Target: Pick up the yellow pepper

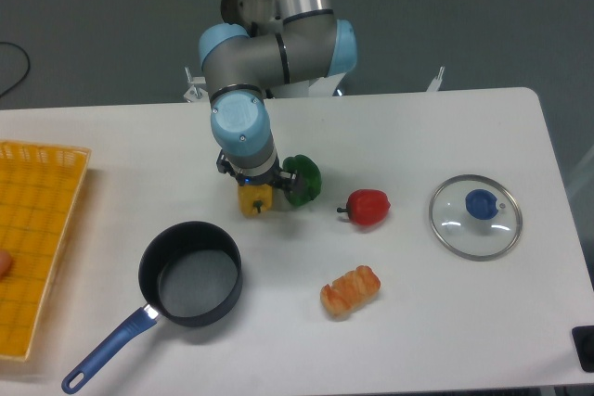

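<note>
"What lay nearest the camera?"

"A dark saucepan [190,273] with a blue handle, a croissant [350,291] to its right, and a yellow basket [37,229] at the left edge."

"And beyond those?"

"A red pepper [368,207] and a glass lid [474,216] (blue knob up). The yellow pepper [255,198] sat mid-surface [418,127], beside a green pepper [304,180]. The tool [255,194] stood right over it, fingers seemingly flanking it; whether they pressed it could not be told."
</note>
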`<state>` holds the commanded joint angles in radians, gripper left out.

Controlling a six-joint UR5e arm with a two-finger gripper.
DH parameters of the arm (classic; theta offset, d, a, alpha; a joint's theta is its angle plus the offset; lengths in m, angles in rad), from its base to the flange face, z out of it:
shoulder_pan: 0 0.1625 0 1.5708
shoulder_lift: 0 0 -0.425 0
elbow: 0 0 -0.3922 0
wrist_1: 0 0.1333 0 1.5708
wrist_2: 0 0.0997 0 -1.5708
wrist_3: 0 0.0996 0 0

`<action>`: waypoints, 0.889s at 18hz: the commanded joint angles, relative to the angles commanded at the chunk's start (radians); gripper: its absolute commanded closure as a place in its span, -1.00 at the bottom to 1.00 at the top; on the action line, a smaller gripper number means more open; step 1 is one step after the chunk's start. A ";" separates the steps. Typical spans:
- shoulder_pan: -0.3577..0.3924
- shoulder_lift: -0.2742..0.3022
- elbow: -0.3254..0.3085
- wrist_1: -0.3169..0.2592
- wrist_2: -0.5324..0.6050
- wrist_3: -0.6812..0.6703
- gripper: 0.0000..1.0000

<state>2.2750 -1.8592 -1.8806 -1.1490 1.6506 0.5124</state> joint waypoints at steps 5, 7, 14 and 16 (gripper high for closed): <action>-0.021 -0.020 0.000 0.002 0.000 -0.025 -1.00; -0.023 -0.026 0.000 0.002 0.002 -0.028 -1.00; -0.025 -0.048 -0.008 0.002 0.031 -0.037 -1.00; -0.025 -0.055 -0.008 0.002 0.032 -0.038 -1.00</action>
<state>2.2503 -1.9143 -1.8883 -1.1474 1.6828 0.4740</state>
